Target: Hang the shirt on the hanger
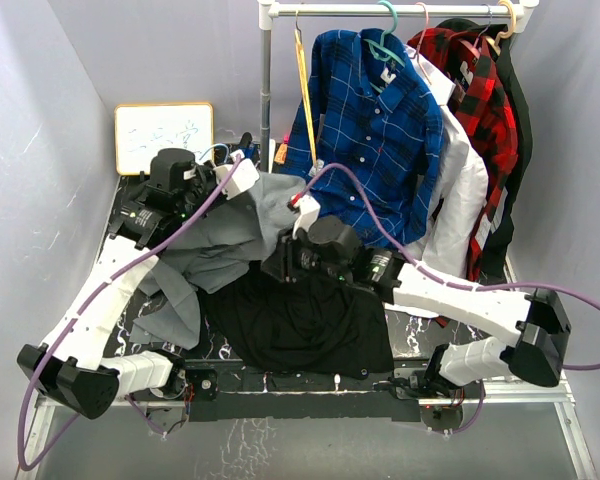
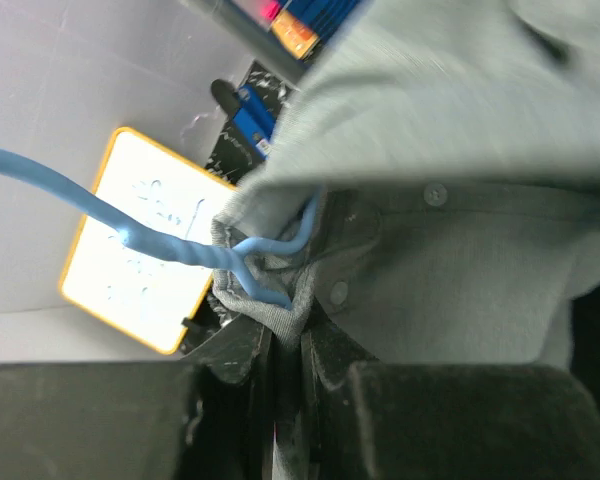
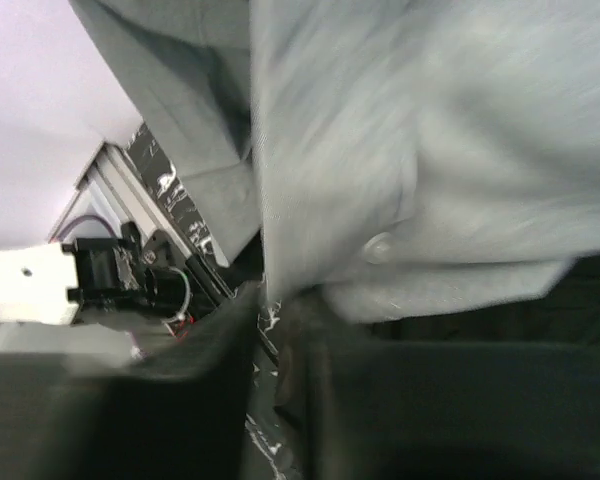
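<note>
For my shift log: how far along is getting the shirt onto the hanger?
Done: the hanger runs under the shirt collar. In hand: the left end effector pinches that collar; the right end effector seems shut on the front panel. Left: seating the shoulders, hidden here, and straightening the crumpled shirt.

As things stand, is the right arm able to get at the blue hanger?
Probably not at once. The right gripper seems shut on the shirt, and the hanger lies at the left gripper, its neck tucked into the shirt collar.
</note>
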